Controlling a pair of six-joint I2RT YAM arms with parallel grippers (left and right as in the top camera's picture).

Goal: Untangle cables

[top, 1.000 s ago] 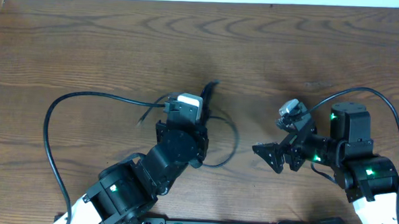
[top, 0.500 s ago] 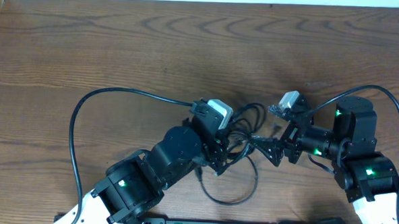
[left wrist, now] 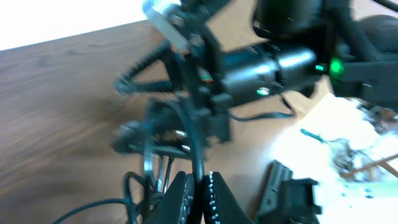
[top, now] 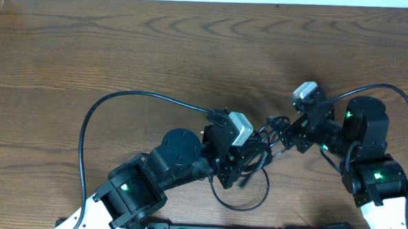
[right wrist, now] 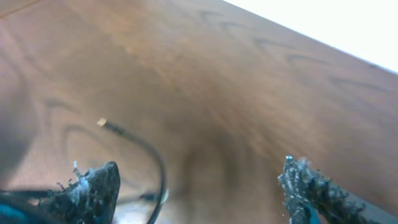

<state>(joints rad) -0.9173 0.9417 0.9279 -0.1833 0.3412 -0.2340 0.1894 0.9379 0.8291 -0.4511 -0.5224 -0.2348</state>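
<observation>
While left claw grips cables, right claw gapes.

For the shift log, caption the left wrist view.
Left claw shut on a thin black cable, right arm close ahead above the wooden table.

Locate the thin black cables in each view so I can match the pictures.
Overhead: cables tangled just right of centre.
Left wrist: lower centre, a strand rising out of the shut left gripper.
Right wrist: lower left, one plug-tipped strand lying between the fingers of the open right gripper.
Shared landmark: the brown wooden table with its white far edge.
</observation>
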